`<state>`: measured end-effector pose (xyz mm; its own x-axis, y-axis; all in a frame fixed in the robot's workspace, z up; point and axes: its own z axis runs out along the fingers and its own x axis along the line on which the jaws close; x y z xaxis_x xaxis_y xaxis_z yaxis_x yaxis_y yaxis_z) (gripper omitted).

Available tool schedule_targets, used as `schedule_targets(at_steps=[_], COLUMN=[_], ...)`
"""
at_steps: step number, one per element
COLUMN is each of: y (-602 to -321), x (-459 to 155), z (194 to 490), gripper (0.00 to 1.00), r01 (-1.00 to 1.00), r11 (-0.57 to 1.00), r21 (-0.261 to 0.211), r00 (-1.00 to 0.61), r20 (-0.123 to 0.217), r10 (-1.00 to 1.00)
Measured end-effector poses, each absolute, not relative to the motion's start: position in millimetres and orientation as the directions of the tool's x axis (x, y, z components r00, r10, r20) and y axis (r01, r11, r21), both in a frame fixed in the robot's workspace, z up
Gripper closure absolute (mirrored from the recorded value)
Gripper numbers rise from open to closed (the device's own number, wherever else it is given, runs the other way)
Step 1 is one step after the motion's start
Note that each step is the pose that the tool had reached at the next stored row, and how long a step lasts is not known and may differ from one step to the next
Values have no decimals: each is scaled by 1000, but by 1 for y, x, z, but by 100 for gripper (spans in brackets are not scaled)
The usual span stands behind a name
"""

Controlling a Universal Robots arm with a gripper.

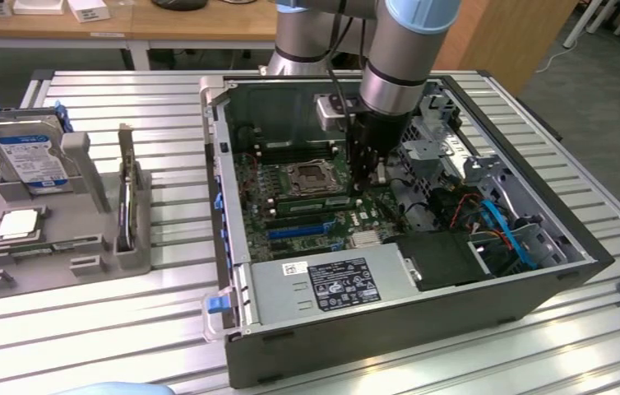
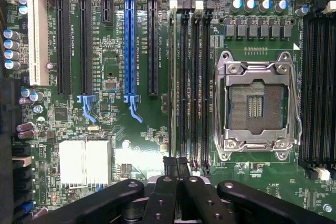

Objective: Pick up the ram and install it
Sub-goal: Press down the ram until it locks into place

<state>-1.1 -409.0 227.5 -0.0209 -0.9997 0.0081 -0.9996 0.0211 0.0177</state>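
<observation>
Ram, a long thin green circuit-board stick (image 2: 173,77), stands on edge in a black memory slot beside the silver CPU socket (image 2: 260,106). At its end the black gripper (image 2: 176,162) is closed; a grip is unclear. Likely light, stiff, fragile: hold its bare edges. Neighbouring slots (image 2: 202,77) crowd it; open room lies above.

Silver-grey round arm (image 1: 395,82) with a pale blue joint cap (image 1: 424,12), a black cable (image 1: 331,49) alongside; black gripper (image 1: 365,191), its jointed fingers (image 2: 169,169) studded with round pins.
</observation>
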Motion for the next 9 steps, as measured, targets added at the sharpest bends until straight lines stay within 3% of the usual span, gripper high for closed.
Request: schedule_targets(at_steps=[9], y=[-409], x=[-1], z=[223], gripper=[90], r01=[-1000], r11=[21], r21=[18], r00=[-21], r20=[8], r10=[-1000])
